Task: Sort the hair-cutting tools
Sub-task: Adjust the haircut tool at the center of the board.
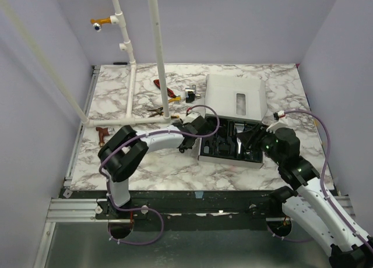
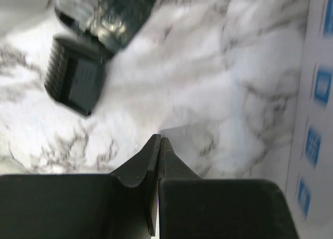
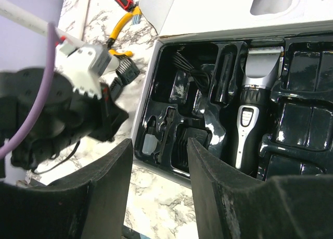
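Note:
An open white box holds a black tray [image 1: 217,154], [image 3: 156,88]. In it lie the slim black clipper with silver blade [image 3: 254,106], a guard comb [image 3: 188,145], a small brush [image 3: 167,125], a small bottle [image 3: 148,144] and a coiled cord [image 3: 190,67]. My right gripper [image 3: 158,148], [image 1: 254,141] hovers open over the tray's right side, nothing between its fingers. My left gripper [image 2: 160,141], [image 1: 187,144] is shut and empty over bare marble just left of the box. A black guard comb [image 2: 75,83] and another black attachment [image 2: 106,13] lie on the table ahead of it.
The white lid [image 1: 236,96] stands open behind the tray. Red- and yellow-handled tools [image 1: 164,92], [image 3: 122,10] lie at the back by the white pipe frame [image 1: 157,52]. A reddish-brown T-shaped piece [image 1: 102,134] sits at the table's left edge. The box wall [image 2: 317,93] is close on the left gripper's right.

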Robot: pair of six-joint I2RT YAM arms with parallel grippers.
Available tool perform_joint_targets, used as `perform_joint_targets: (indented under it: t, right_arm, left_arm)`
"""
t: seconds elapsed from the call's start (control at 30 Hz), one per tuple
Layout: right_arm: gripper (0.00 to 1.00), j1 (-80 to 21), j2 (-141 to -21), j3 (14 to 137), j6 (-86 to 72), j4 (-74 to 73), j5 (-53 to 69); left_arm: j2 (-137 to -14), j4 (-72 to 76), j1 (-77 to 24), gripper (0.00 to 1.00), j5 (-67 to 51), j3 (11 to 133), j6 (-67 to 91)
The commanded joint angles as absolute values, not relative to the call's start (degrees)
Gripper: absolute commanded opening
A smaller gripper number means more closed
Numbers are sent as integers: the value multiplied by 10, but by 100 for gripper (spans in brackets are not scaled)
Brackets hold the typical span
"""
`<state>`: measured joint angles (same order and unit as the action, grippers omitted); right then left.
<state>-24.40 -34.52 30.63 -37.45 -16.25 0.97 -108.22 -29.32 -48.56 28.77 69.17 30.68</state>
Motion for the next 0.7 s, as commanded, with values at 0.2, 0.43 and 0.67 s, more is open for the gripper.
perform_joint_targets:
  t: [0.2,0.43,0.67]
  right_arm:
    - [52,-243,-395,314,-372,-103,65]
    - [50,-315,-547,359,-384,-9,62]
    - [49,-410,-738,473,-381,44,-58]
  left_arm:
    - [-753,-170,-520,8,274,460,402]
    - [-566,-253,-548,12,336,371,515]
    - [-437,-291,-547,15,360,285,584]
